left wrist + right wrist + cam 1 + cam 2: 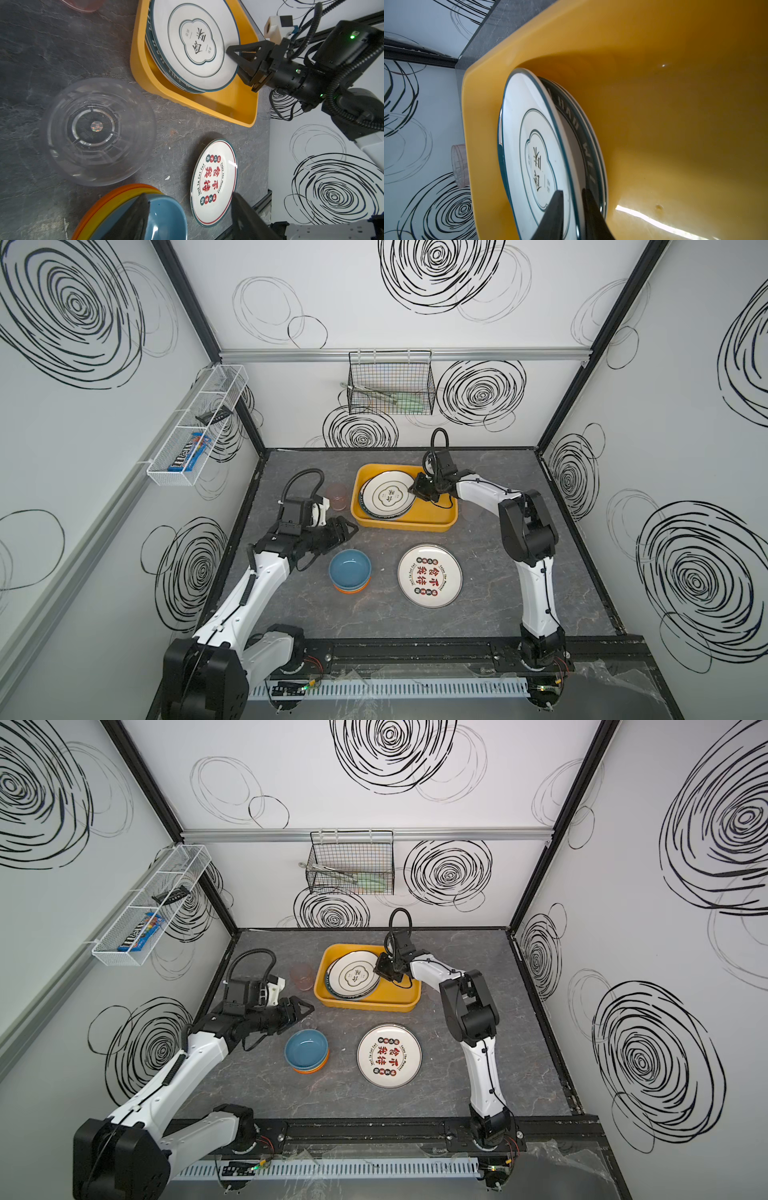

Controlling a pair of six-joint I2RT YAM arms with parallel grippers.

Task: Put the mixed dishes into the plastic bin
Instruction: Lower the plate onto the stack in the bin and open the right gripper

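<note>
Yellow-orange plastic bin (401,526), rectangular with rounded corners and low walls, sits at the far middle of a dark grey marbled surface (374,618). It holds a stack of white round plates pushed toward its left side, and its right floor is bare. On top lies a white round plate with a teal rim and a cloud-shaped outline (388,494).

The right end effector (412,489) is narrow, with one finger above and one below this plate's right rim. Whether it grips or has let go cannot be told. The step looks like releasing the plate. Done well, the fingers part just enough to clear the rim, then back out to the right and rise without dragging the plate or catching the bin's wall.

The left end effector (347,529) is spread wide and empty, left of a blue bowl stacked on orange bowls (350,568).

Outside the bin:
- a white round plate with red and black characters (429,576), near right
- a translucent pink cup (336,497), just left of the bin
- a clear plastic cup (97,131), between the bin and the bowls

A black wire basket (390,406) on the far wall holds metal tongs (365,391). A white mesh shelf (174,480) on the left wall holds a blue candy packet (189,456).
</note>
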